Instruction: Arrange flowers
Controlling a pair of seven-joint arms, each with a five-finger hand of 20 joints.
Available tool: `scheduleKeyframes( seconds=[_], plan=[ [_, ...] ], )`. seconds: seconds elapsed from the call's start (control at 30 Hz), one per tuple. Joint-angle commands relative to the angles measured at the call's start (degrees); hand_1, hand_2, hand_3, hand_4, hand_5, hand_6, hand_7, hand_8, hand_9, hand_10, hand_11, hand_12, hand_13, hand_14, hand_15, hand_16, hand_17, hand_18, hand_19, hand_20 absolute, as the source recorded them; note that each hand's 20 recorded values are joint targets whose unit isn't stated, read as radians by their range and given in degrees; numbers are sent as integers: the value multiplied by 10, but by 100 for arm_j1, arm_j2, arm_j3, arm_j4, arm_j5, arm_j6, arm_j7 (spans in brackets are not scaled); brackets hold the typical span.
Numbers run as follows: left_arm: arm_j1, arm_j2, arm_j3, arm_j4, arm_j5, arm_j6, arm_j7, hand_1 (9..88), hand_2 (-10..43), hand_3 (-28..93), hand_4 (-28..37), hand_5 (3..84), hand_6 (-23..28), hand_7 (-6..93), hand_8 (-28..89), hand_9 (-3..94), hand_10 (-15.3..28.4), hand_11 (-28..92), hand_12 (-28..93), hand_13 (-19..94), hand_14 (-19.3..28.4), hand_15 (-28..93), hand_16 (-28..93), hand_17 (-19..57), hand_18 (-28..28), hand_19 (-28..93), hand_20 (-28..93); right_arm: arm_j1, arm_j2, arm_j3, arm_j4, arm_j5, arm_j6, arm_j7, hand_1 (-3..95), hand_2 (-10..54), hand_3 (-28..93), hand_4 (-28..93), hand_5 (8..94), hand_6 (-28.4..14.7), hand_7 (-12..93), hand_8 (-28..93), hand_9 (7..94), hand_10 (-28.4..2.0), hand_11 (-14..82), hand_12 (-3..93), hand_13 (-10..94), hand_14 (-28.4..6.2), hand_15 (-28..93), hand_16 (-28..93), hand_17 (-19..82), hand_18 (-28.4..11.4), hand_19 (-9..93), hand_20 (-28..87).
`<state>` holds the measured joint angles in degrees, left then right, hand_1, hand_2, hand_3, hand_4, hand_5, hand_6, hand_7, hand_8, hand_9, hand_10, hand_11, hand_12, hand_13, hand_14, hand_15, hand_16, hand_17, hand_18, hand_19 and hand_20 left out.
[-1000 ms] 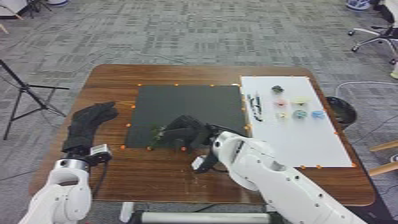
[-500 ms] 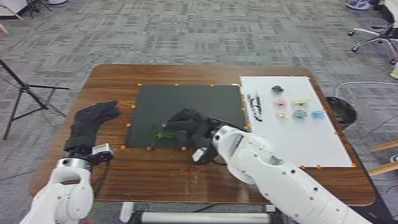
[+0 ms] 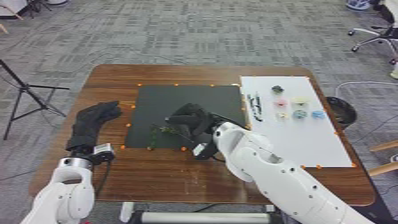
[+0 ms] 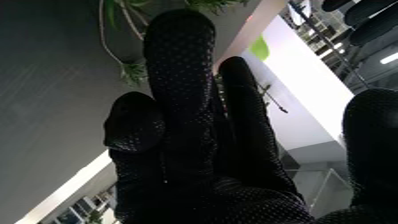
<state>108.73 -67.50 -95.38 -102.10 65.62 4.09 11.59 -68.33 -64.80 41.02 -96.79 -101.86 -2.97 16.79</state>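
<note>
Over the black mat point(image 3: 178, 95), my right hand point(image 3: 191, 118) stands open just to the right of green sprigs point(image 3: 163, 129) lying on the mat's lower left part. In the right wrist view, my right hand point(image 4: 182, 100) has its fingers extended and its thumb apart. Leafy greenery point(image 4: 133, 73) and thin stems show beside and beyond the fingertips; whether any touches the glove I cannot tell. My left hand point(image 3: 96, 119) hovers nearly closed at the table's left. Pink point(image 3: 281, 103), yellow point(image 3: 299, 100) and blue point(image 3: 317, 114) blooms lie on the white sheet point(image 3: 311, 145).
A dark bloom point(image 3: 277, 89) and slender dark and white pieces point(image 3: 256, 107) are also on the white sheet. Small orange markers line the mat and sheet edges on the wooden table point(image 3: 160, 175). A black bowl-like object point(image 3: 342, 111) stands beyond the right edge.
My right hand has shifted a little forward, still beside the green sprigs on the black mat. The left hand has moved only slightly.
</note>
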Motion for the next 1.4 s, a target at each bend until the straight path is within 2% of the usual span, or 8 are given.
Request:
scheduleKeyframes(
  seconds=[0.03,0.27,0.47,0.7,0.87,1.1,1.4],
  plan=[
    [12,-48,39,-20,9,-75,-12,264,80,664,-250,572,32,151,-65,546,151,218,144,453,189,256,22,109,125,130,221,5,-60,211,-157,205,203,-8,166,80,531,-95,551,-53,52,-38,566,-152,71,105,855,-99,409,304,545,-157,872,370],
    [47,-53,14,-41,0,-72,-8,265,80,663,-250,572,32,152,-65,546,152,218,144,453,190,257,22,109,125,131,222,-326,144,712,-897,1491,604,2,166,80,532,-94,558,-53,55,-38,593,-153,79,109,859,-98,410,303,548,-157,874,370],
    [123,-30,-37,-89,-24,-29,-6,264,80,663,-250,572,32,152,-65,547,152,218,144,454,189,257,22,109,126,131,222,-814,572,1144,-1283,1476,733,280,168,80,523,-93,573,-53,56,-39,618,-157,83,116,864,-97,413,305,551,-159,880,371],
    [177,-43,-73,-132,-16,-24,-8,264,80,664,-250,573,33,150,-64,547,151,218,144,453,189,256,21,109,125,131,221,-1213,731,1317,-1180,1376,483,650,172,80,510,-86,578,-56,55,-39,626,-160,82,120,867,-96,412,306,553,-159,883,369],
    [105,-32,-49,-110,1,-67,-40,264,80,663,-249,572,33,150,-64,546,152,219,144,453,190,257,21,109,126,131,221,-1343,761,1314,-1165,1360,394,739,177,81,502,-81,579,-57,55,-39,625,-162,81,120,868,-96,412,308,555,-158,885,365],
    [124,-21,-68,-128,4,-81,-80,264,80,663,-249,572,32,151,-65,546,151,219,144,453,190,256,21,108,126,132,222,-1488,843,1163,-1305,1401,259,787,179,82,496,-78,580,-58,54,-39,625,-162,81,120,868,-96,411,309,555,-161,888,363],
    [124,-13,-68,-127,1,-110,-66,265,80,662,-250,572,33,151,-64,546,151,218,144,453,189,255,22,107,127,133,221,-1512,826,861,-1404,1525,99,783,182,82,493,-77,581,-59,55,-38,625,-165,81,121,869,-96,412,310,555,-161,891,361]
  ],
)
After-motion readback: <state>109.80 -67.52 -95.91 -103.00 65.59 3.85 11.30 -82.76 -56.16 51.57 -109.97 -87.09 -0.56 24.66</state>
